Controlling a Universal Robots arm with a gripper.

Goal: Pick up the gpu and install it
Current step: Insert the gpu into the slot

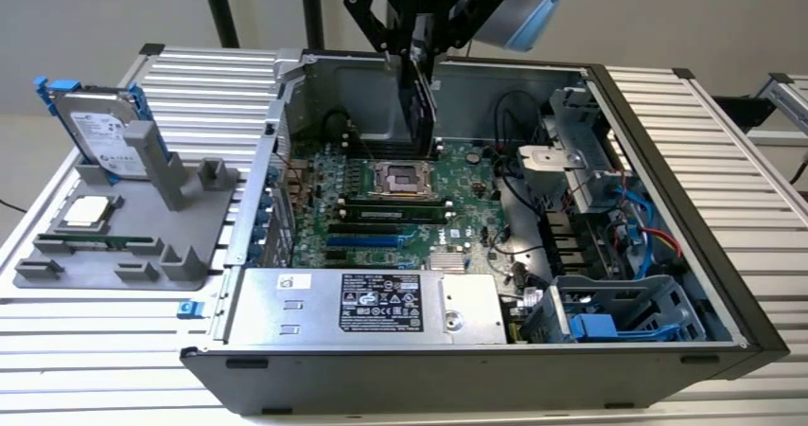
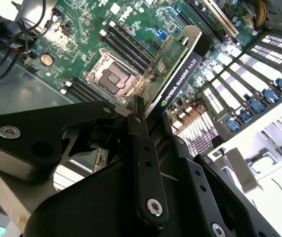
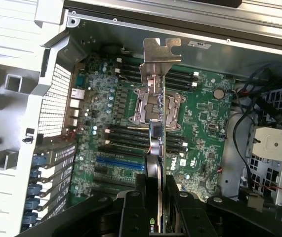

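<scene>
My gripper [image 1: 411, 59] hangs over the open computer case [image 1: 707, 256], shut on the top edge of the gpu [image 1: 418, 114]. The card hangs edge-down above the green motherboard [image 1: 474, 222], near the processor socket [image 1: 401, 177]. In the second wrist view the gpu [image 2: 182, 66] shows its black shroud and a strip of green board, clamped at the gripper [image 2: 148, 118]. The first wrist view looks along the card's edge to the gpu's silver end bracket [image 3: 160, 52], which juts out past the gripper [image 3: 158, 180]. The card is clear of the board.
At the exterior view's left, a grey fixture [image 1: 177, 265] holds a silver hard drive in a blue frame [image 1: 108, 137] and a small square processor chip [image 1: 86, 211]. Inside the case are the power supply [image 1: 366, 303], the blue expansion slot [image 1: 366, 241], cables [image 1: 524, 194] and a drive cage [image 1: 619, 317].
</scene>
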